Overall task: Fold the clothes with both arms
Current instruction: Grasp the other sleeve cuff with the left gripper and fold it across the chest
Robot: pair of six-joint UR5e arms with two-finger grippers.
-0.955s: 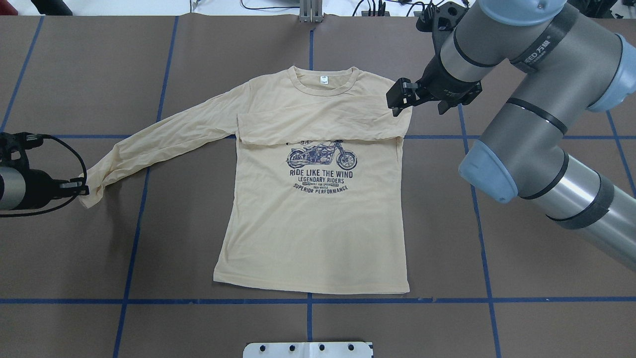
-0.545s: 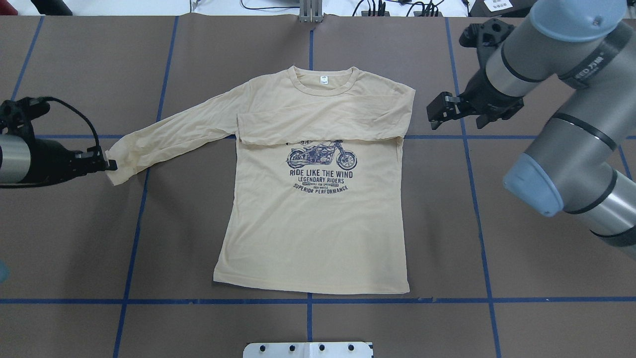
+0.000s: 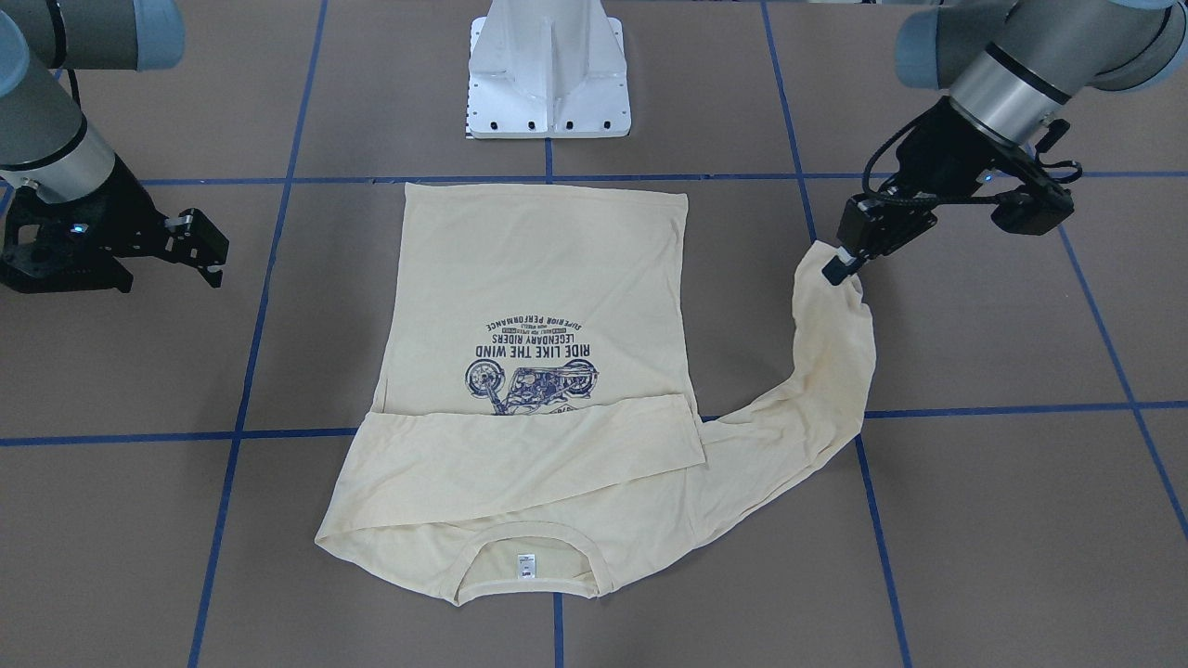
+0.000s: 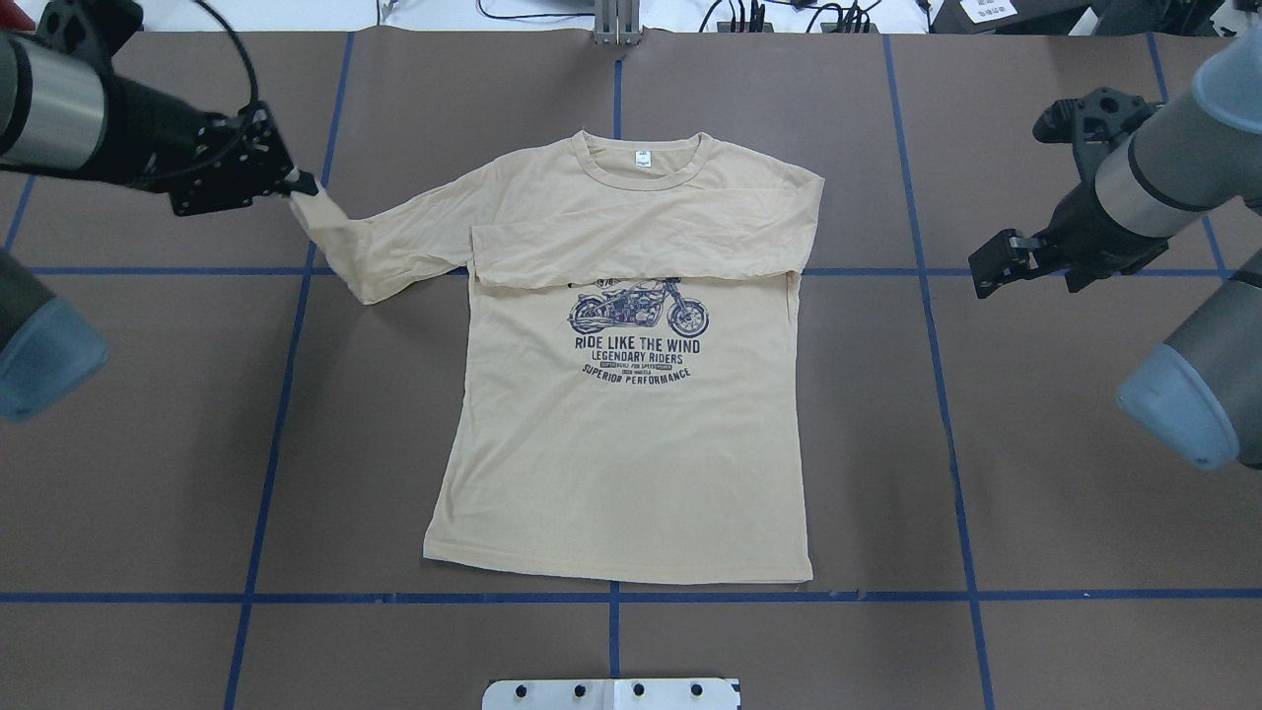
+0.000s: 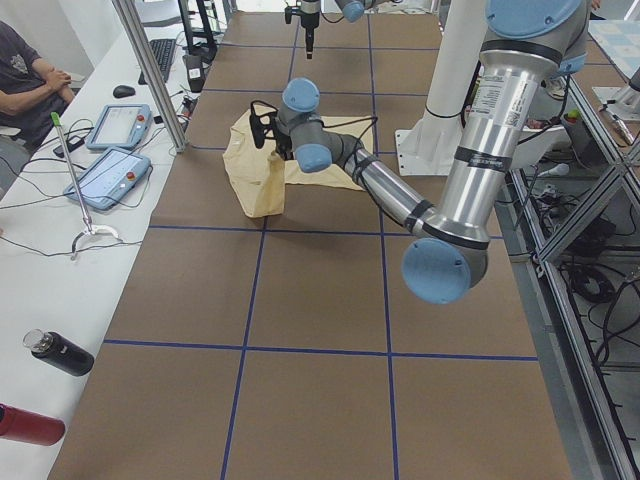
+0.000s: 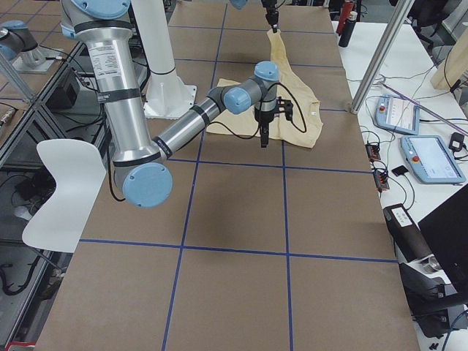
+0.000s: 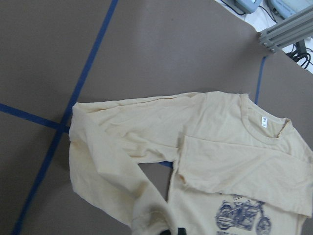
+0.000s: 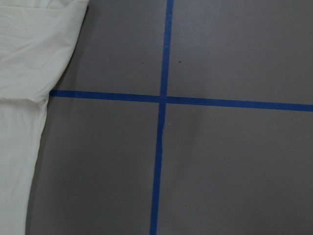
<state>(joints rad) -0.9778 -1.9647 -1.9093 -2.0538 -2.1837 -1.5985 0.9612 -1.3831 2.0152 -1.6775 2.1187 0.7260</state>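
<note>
thin, limp, light shirt (image 4: 621, 444), judged best pinched at its edges; left tool (image 4: 301, 184) clenched on sleeve cuff (image 4: 315, 209), right tool (image 4: 986, 271) released, empty.

Left arm (image 4: 49, 113) and right arm (image 4: 1163, 173): grey-silver tubes, light blue joint caps (image 4: 1178, 409), black cables (image 4: 245, 61).

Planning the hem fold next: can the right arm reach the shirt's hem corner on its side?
Probably yes. The right pincer hangs open and empty beside the shirt; only table lies between it and that hem corner.
</note>
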